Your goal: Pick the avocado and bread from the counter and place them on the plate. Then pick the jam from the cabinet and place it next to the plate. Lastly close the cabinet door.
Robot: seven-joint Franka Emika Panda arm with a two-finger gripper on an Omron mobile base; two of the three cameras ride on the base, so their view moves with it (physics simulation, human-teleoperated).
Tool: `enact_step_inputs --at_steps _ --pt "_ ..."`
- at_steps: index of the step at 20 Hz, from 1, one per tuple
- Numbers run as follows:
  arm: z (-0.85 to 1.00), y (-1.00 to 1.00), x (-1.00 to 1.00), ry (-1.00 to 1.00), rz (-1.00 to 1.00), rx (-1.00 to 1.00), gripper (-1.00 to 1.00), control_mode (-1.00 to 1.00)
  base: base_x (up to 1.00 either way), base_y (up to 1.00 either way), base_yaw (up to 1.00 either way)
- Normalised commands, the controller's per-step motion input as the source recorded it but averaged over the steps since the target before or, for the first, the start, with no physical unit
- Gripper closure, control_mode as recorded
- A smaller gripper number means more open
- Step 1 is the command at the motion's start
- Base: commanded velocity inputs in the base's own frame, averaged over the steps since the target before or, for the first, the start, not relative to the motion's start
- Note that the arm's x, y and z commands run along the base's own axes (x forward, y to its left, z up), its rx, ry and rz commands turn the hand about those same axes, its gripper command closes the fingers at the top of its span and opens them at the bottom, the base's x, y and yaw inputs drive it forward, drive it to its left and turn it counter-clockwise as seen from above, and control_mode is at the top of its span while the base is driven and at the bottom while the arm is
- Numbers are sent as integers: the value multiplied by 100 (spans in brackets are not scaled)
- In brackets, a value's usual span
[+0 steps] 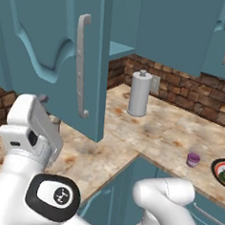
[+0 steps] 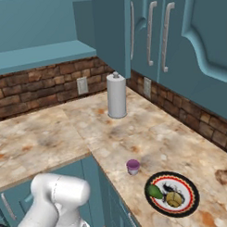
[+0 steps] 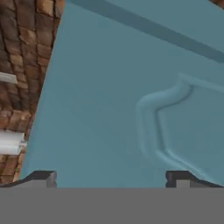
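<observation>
With the avocado (image 2: 154,191) and bread (image 2: 173,199) on the plate (image 2: 189,207) at lower right and the jam (image 2: 133,166) beside it on the table (image 2: 51,131), the released claw (image 3: 111,178) is being faced at the open door (image 1: 52,47) at upper left, presumably for closing.

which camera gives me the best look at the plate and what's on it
The right base view: the whole plate lies in frame on the counter, with the avocado and bread on it. The left base view catches its rim cut off at the right edge.
</observation>
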Motion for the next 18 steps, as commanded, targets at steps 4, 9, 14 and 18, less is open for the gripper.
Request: enact_step_inputs --at_steps 4,9,14,18 --pt "2 -11 24 0 -15 14 -100 -100 0 0 0" --pt "-15 -29 58 3 -13 10 -100 -100 0 0 0" --pt "-1 -59 46 0 -15 13 -100 -100 0 0 0" --pt "11 -66 58 3 -9 22 -100 -100 0 0 0"
